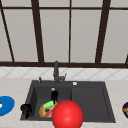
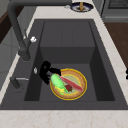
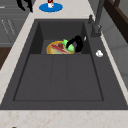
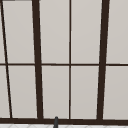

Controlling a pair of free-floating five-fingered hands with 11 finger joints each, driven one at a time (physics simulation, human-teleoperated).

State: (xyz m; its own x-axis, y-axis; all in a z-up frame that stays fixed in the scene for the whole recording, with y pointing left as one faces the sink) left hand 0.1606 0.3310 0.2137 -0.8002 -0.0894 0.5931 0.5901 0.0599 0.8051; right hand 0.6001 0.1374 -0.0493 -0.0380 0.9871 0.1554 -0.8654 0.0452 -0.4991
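Black right hand (image 1: 54, 95) curls round green sponge (image 2: 57, 82) on yellow plate (image 2: 79, 90), inside sink basin (image 2: 67, 32), scrubbing grip. Left hand (image 1: 26, 109) hangs curled by sink's left rim.

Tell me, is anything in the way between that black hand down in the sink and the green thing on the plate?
Nothing visible: the right hand is already at the green thing, fingers curled around its end, on the plate.

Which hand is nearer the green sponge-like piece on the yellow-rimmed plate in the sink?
The right hand is nearer: it curls round the green piece on the plate. The left hand hangs off at the sink's left front rim, apart from it.
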